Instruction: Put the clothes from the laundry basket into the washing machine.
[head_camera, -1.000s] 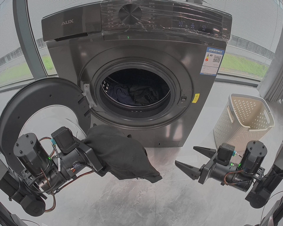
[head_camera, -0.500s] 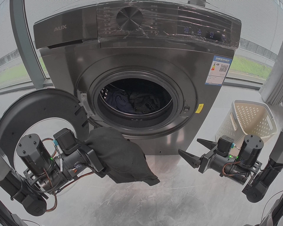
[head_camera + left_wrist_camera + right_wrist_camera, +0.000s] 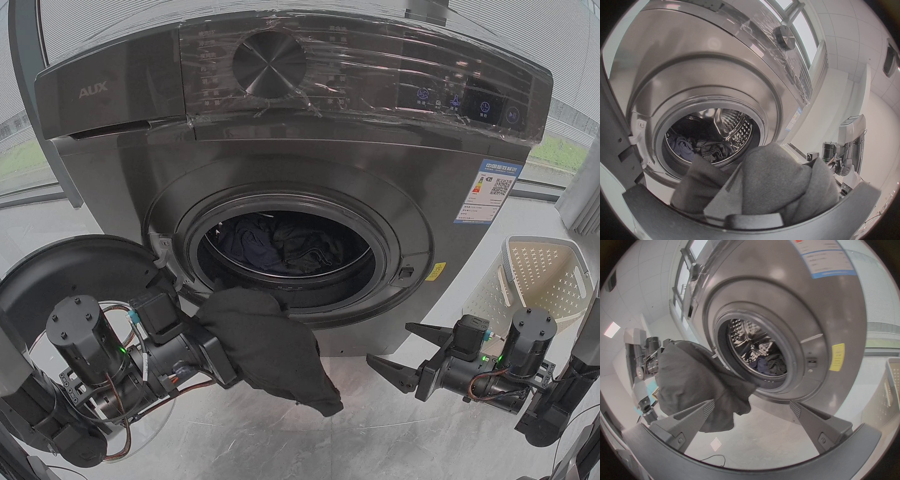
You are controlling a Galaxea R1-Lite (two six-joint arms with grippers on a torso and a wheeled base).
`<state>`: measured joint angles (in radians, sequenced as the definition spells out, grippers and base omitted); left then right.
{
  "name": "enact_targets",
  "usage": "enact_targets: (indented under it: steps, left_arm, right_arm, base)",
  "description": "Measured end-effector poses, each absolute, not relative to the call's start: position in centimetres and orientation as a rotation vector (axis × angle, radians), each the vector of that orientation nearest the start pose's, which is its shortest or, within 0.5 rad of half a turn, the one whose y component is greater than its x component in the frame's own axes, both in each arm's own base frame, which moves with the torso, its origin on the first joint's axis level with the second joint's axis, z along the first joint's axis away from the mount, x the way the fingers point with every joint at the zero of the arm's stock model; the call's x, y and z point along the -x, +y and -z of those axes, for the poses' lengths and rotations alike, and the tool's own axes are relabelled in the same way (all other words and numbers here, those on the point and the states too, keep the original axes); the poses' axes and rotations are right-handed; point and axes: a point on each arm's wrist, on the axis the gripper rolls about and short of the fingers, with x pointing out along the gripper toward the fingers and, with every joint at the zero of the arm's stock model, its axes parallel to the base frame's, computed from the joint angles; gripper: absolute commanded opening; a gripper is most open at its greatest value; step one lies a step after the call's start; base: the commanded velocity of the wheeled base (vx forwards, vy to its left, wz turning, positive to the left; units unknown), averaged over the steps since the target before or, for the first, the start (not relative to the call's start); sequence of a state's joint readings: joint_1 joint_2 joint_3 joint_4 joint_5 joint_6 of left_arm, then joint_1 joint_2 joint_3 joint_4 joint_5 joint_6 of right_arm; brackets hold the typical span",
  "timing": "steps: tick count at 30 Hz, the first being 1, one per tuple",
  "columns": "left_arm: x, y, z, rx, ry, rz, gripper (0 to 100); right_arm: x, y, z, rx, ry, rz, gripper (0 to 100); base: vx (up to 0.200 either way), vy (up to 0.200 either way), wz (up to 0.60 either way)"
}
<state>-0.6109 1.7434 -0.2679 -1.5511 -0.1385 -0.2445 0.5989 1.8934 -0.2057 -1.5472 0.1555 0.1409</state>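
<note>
The left end effector (image 3: 215,365) is clamped on a dark garment (image 3: 275,350) just below the washing machine's (image 3: 300,156) open drum (image 3: 732,123), the right end effector (image 3: 388,342) spread wide and empty; the drooping hem (image 3: 325,406) could snag the drum's lip (image 3: 300,315) or slide to the floor (image 3: 281,444).

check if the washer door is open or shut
Open. The door is swung out to the left of the washer, and dark clothes show inside it.
</note>
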Motion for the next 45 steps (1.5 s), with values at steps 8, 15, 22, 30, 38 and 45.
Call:
enact_targets:
  steps: [8, 15, 22, 30, 38, 45]
  left_arm:
    - [-19.2, -15.3, -13.0, 0.244, 0.05, 0.798, 0]
    - [-20.3, -16.8, -12.7, 0.234, 0.043, 0.817, 0]
    - [-23.2, -18.2, -12.0, 0.181, 0.01, 0.811, 0]
    - [-27.9, -20.2, -11.0, 0.183, -0.045, 0.778, 0]
    - [-31.2, -21.5, -8.9, 0.191, -0.05, 0.75, 0]
    - [-35.4, -22.2, -8.6, 0.21, -0.132, 0.672, 0]
  right_arm:
    - [-19.7, 14.6, -8.9, -0.098, 0.196, -0.766, 100]
    - [-18.9, 14.6, -9.7, -0.101, 0.167, -0.788, 100]
    - [-18.0, 14.8, -10.5, -0.092, 0.133, -0.823, 100]
    - [-17.0, 15.4, -10.8, -0.089, 0.122, -0.87, 100]
    - [-16.6, 15.6, -10.9, -0.087, 0.122, -0.89, 100]
    - [-16.5, 15.7, -10.8, -0.083, 0.123, -0.897, 100]
  base:
    - [0.075, 0.0, 0.0]
    - [0.0, 0.0, 0.0]
    - [0.0, 0.0, 0.0]
    - [0.0, 0.0, 0.0]
    - [0.0, 0.0, 0.0]
    - [0.0, 0.0, 0.0]
